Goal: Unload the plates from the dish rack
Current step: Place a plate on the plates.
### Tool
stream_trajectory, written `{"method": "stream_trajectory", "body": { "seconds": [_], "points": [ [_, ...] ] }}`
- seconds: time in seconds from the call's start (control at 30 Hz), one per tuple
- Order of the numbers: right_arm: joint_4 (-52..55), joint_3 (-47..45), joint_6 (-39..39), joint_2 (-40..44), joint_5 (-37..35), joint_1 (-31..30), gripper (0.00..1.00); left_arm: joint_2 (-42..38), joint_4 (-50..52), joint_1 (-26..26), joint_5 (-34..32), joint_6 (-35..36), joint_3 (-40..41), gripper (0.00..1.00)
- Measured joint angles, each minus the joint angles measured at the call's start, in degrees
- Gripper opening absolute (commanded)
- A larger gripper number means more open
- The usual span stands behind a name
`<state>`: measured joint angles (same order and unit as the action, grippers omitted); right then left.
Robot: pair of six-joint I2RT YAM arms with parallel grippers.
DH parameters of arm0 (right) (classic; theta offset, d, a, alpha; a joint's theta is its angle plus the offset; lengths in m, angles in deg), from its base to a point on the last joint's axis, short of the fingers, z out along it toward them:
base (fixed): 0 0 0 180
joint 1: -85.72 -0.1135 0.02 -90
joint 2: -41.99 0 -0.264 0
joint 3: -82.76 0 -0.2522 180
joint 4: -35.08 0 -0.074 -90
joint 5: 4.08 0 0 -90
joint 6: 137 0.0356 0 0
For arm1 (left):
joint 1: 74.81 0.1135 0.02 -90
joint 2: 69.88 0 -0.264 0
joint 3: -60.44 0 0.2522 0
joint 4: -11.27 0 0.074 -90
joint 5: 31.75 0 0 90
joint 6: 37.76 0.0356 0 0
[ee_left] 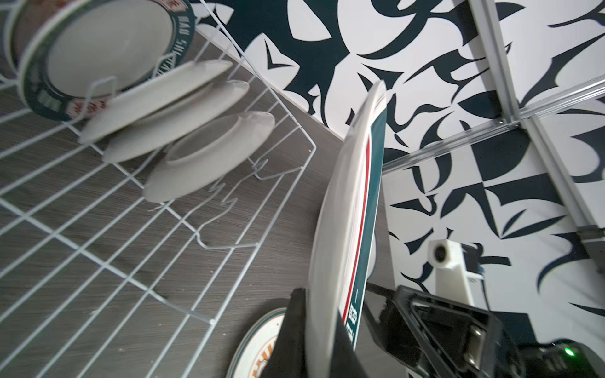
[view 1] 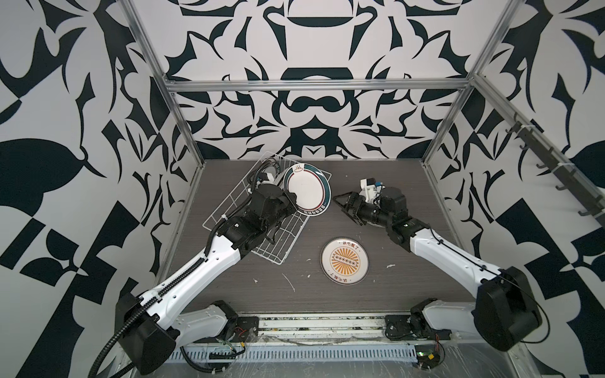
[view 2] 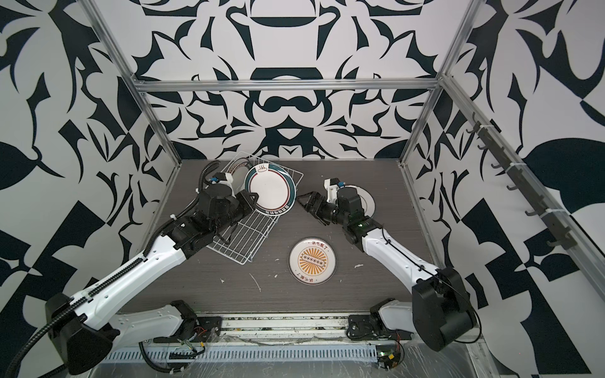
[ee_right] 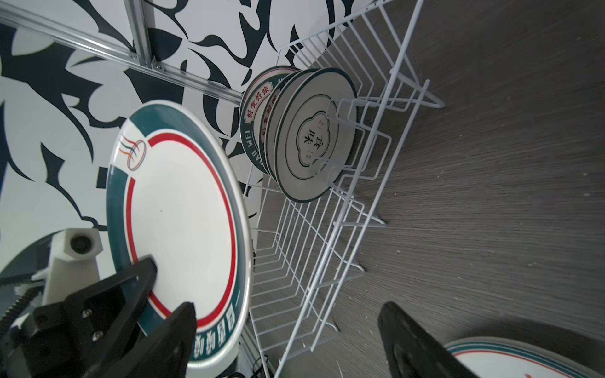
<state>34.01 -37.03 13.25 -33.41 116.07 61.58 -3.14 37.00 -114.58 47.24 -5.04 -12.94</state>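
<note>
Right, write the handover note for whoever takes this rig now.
Left gripper: shut on a teal-rimmed plate, held upright above the rack.
Right gripper: open, empty, beside that plate, not touching it.
Done: two plates lie flat on the table, the sunburst plate and a second plate under the right arm.
Left: set the held plate down, then unload the racked plates, at least three at the far end.

Racked plate (ee_right: pixel 258 98) rim: red "好食好味" + "WEI"; sunburst plate (view 1: pixel 344 260) rim: "该吃饭了"; txt on held plate (ee_right: pixel 183 229) unreadable.
</note>
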Motion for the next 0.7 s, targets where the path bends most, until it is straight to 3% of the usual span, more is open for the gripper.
{"method": "stream_trajectory", "body": {
  "seconds": [0.13,0.5,0.63,0.7],
  "points": [
    [-6.9,-0.1,4.6,-3.7,1.6,0.0,0.74,1.8,-2.0,0.3,4.3,-2.4,0.3,0.00],
    [-19.1,-0.8,12.3,-8.2,3.4,0.3,0.16,6.3,-5.7,1.4,12.2,-6.4,0.7,0.01],
    [-22.2,-0.9,15.3,-8.1,3.4,1.4,0.00,7.9,-7.4,2.8,14.3,-9.7,0.6,0.16],
    [-22.2,-0.9,15.2,-8.1,3.4,1.6,0.00,8.4,-7.7,2.8,14.4,-8.5,0.6,0.28]
  ]
}}
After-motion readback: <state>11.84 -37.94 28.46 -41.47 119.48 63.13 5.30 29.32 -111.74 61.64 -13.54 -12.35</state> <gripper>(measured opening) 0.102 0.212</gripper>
